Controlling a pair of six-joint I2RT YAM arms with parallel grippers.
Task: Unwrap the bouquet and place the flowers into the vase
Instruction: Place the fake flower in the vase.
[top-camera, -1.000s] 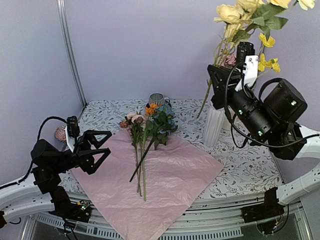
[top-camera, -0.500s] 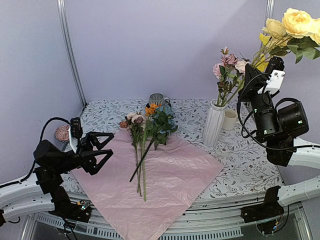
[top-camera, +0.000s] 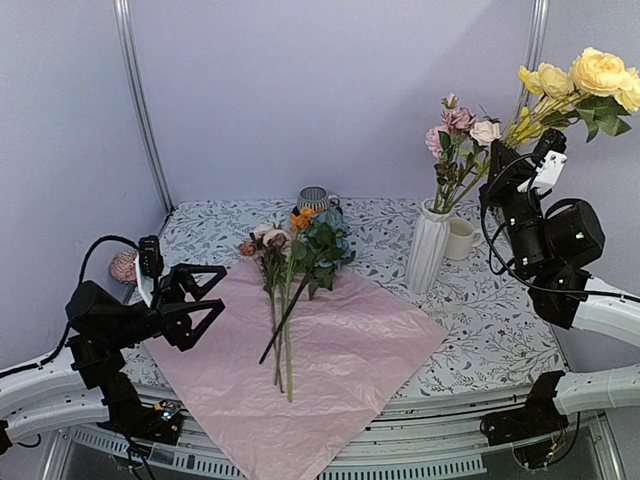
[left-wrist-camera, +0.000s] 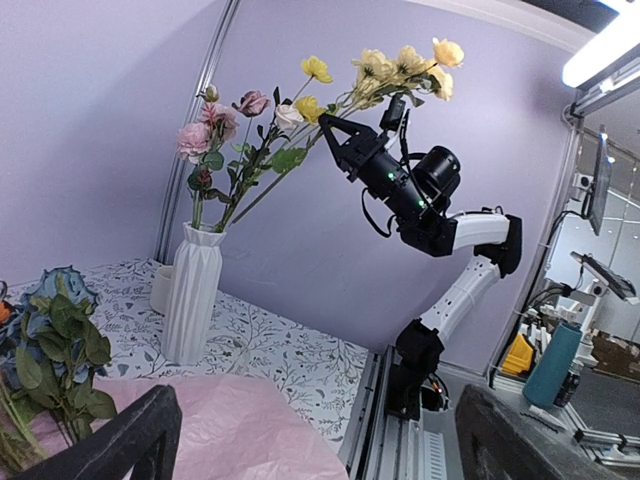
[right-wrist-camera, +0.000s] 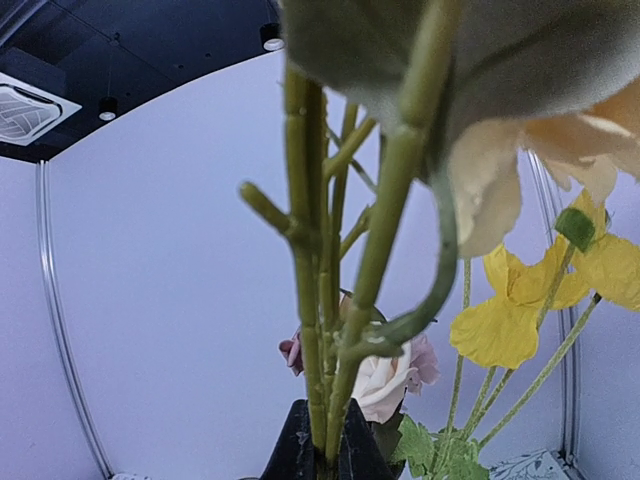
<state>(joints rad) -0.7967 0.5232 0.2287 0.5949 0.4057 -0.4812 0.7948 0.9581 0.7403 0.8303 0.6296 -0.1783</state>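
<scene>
Vase: the white ribbed vase (top-camera: 428, 248) stands upright on the patterned worktop (top-camera: 490, 330), right of centre, just beyond the right corner of the paper.
In the vase: pink and cream roses (top-camera: 458, 122) rise from its narrow neck on green stems, leaning slightly right.
Yellow roses: the yellow roses (top-camera: 598, 72) hang in the air high up and to the right of the vase, with a yellow poppy (right-wrist-camera: 505, 325) among them. Their long stems slant down-left toward the vase mouth. In the left wrist view the lower ends seem to reach the neck, but I cannot tell whether they are inside it.
Right pincer: the right pincer (top-camera: 503, 160) is narrow, its tips pinched on the yellow roses' green stems. It is raised above and to the right of the vase with its fingers pointing up.
Loose flowers: a blue hydrangea (top-camera: 326, 240), an orange poppy (top-camera: 301, 218) and faded pink roses (top-camera: 264, 240) lie on the sheet. Their heads point to the back and their stems to the near edge.
Paper: the lilac-pink paper (top-camera: 340, 355) is spread open and crinkled. Its near corner hangs over the worktop's front edge.
Left pincer: the left pincer (top-camera: 220, 286) is wide and holds nothing. It hovers over the paper's left edge with its fingers pointing right.
Mug: a cream mug (top-camera: 460, 238) stands just beside the vase, on its right.
Striped cup: a grey striped cup (top-camera: 314, 198) stands at the back, just behind the hydrangea.
Far left: a pinkish round object (top-camera: 122, 266) sits behind the left arm. What it is cannot be told.
</scene>
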